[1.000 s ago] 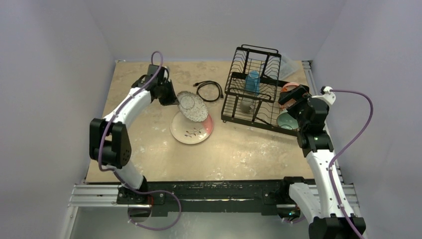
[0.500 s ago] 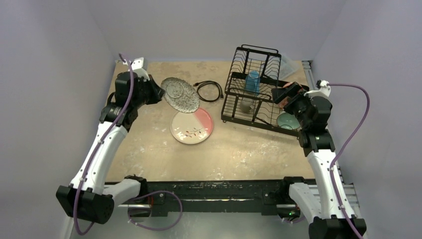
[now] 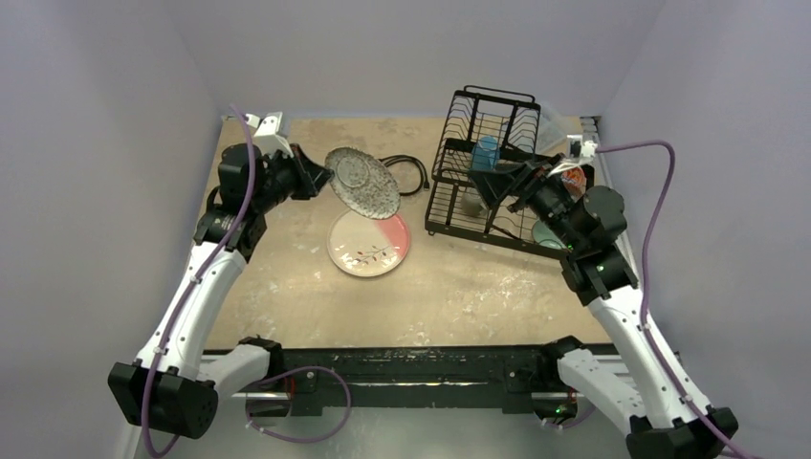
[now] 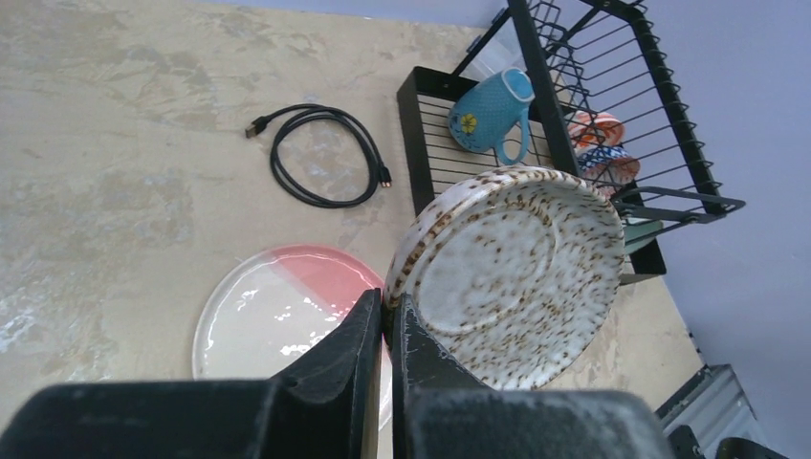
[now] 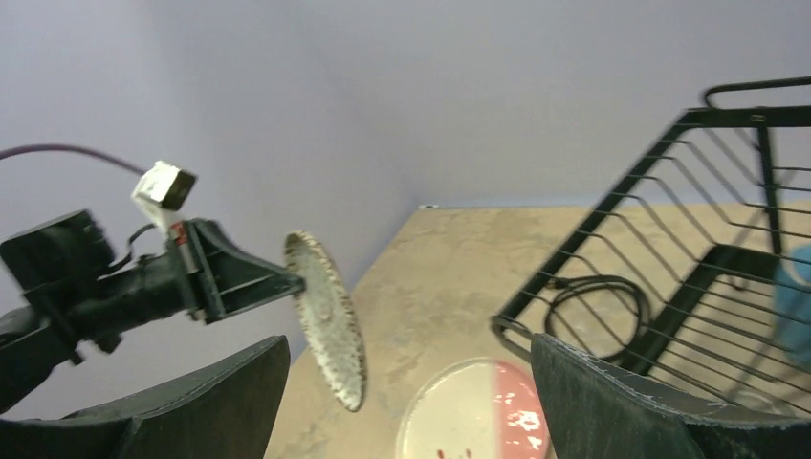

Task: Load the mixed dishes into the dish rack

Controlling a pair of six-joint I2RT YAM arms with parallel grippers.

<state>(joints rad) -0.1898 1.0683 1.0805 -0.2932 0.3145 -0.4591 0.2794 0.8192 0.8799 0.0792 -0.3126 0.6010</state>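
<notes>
Above the surface (image 3: 287, 277), left end effector (image 4: 385, 311) pinches the speckled dish (image 4: 516, 263), now nearer the rack (image 3: 507, 124); right end effector (image 5: 409, 354), spread, has swung toward it, likely for handover.

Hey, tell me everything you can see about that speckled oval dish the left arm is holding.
The grey speckled oval dish looks like glazed ceramic, pale with brown flecks and a raised oval ring on one face. The left gripper pinches its rim; nothing else touches it. It hangs tilted nearly on edge in the air near the cream-and-pink plate, clear of the dish rack.
</notes>
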